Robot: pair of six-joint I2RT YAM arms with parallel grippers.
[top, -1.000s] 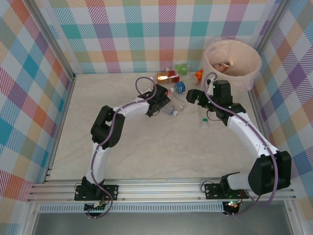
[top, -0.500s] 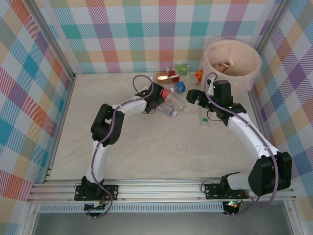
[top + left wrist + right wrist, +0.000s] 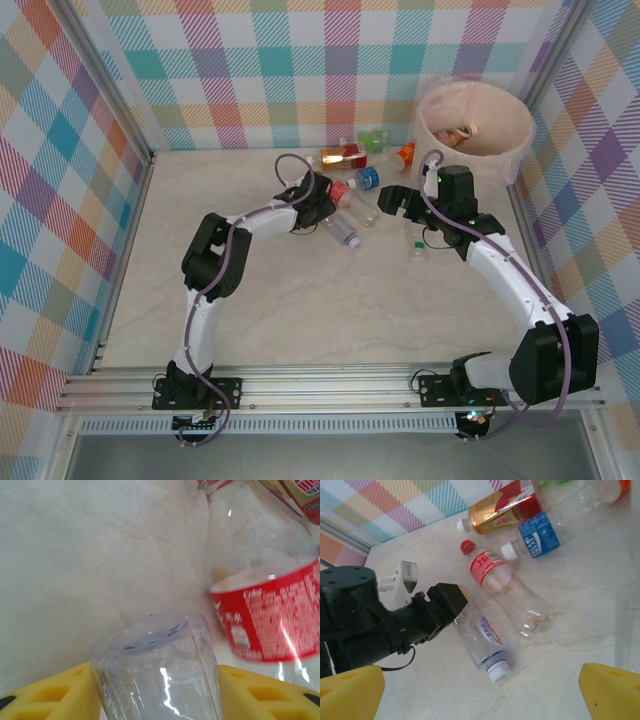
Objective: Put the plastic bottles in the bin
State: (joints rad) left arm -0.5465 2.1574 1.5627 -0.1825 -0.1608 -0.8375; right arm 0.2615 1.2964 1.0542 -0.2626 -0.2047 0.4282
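A clear bottle (image 3: 487, 637) with a purple label and white cap lies on the table. My left gripper (image 3: 320, 210) is closing on its base end, and the yellow pads (image 3: 260, 695) are at both sides of the bottle (image 3: 160, 670). Just beyond it lies a red-labelled bottle (image 3: 270, 615), also seen as the red-capped bottle (image 3: 345, 192). My right gripper (image 3: 398, 203) hovers open to the right of them, its fingers (image 3: 350, 692) wide apart with nothing between. The cream-pink bin (image 3: 432, 140) stands at the far right corner.
More bottles lie near the back wall: a blue-labelled one (image 3: 368, 178), an orange-liquid one (image 3: 342, 155), a green one (image 3: 372, 140) and an orange-labelled one (image 3: 405, 155). A small green-capped bottle (image 3: 418, 250) sits by the right arm. Checked walls enclose the table.
My left gripper is closing from wide open onto the clear bottle's base, and the bottle has swung slightly toward the near side. The right gripper has edged a little left, still open.
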